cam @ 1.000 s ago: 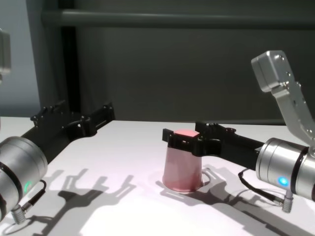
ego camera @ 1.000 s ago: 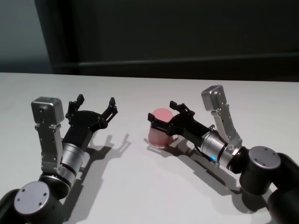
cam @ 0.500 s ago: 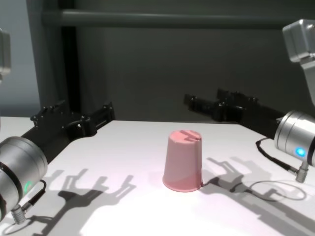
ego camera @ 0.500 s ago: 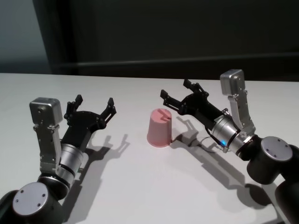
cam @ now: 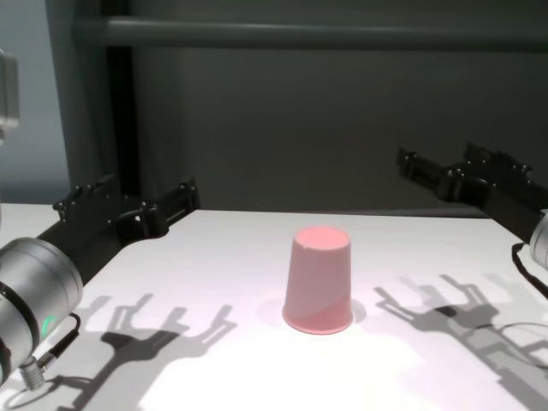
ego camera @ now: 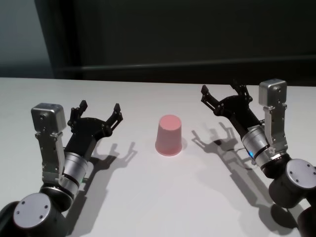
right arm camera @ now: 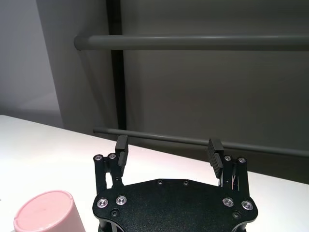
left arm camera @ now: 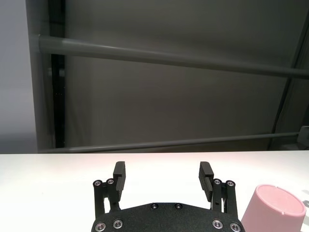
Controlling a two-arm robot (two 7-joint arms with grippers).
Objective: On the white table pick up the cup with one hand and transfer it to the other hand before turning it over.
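The cup (ego camera: 169, 135) stands upside down on the white table (ego camera: 158, 197), its wider rim flat on the surface and its narrower base facing up, with nothing touching it. To the cup's left, well apart from it, the left gripper (ego camera: 101, 109) hovers above the table with its prongs spread wide and nothing between them. To the cup's right, also well apart from it, the right gripper (ego camera: 223, 92) hangs raised above the table, its prongs likewise spread and empty. Both point toward the table's far edge, and their shadows fall on the tabletop on either side of the cup.
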